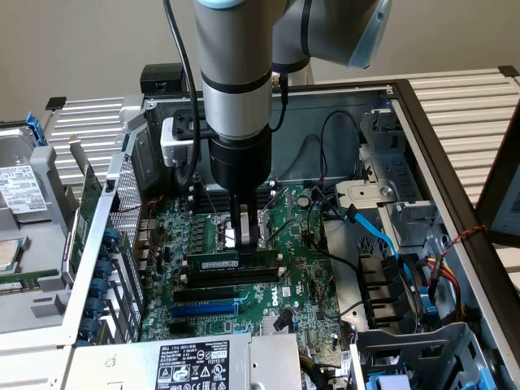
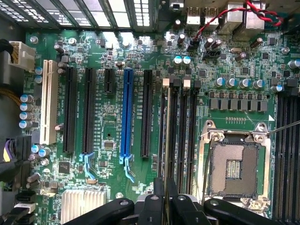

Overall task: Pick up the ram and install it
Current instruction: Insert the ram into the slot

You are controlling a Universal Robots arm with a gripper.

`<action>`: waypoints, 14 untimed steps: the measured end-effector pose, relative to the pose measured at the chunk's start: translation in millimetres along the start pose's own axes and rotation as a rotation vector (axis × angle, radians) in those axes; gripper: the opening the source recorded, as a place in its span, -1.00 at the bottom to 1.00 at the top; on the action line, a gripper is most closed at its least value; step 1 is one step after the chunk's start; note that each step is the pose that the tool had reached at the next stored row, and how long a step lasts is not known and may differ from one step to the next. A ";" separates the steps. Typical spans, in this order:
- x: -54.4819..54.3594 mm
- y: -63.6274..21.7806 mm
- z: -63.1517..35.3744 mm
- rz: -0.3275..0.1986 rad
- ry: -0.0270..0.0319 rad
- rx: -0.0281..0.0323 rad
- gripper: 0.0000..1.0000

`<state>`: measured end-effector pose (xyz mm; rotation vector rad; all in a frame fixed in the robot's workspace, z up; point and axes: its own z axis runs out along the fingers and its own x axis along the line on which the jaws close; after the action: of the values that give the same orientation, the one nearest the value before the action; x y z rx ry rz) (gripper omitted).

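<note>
The ram (image 1: 230, 265) is a long green stick with a white label, standing on edge along the black memory slots (image 1: 223, 282) of the motherboard. My gripper (image 1: 246, 242) comes straight down on its upper edge, and its two dark fingers are shut on the stick near its middle. In the wrist view the ram (image 2: 167, 136) shows edge-on as a thin line running along the black slots (image 2: 180, 126) with white end clips, and the gripper (image 2: 165, 187) pinches it. Whether the stick sits fully down in a slot I cannot tell.
The open CPU socket (image 2: 234, 168) lies beside the slots. A blue expansion slot (image 2: 125, 112) and more black slots sit on the other side. Blue and black cables (image 1: 378, 236) and drive bays crowd the exterior view's right. A metal case wall (image 1: 106, 219) stands at its left.
</note>
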<state>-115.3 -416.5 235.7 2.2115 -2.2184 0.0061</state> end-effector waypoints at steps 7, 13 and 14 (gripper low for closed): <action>0.1 1.7 0.8 0.002 0.0001 0.0039 -0.73; 0.1 2.9 1.9 0.002 -0.0001 0.0092 -0.73; 0.1 2.9 2.2 0.002 0.0000 0.0093 -0.73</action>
<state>-118.2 -416.6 233.4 2.2136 -2.2256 0.0165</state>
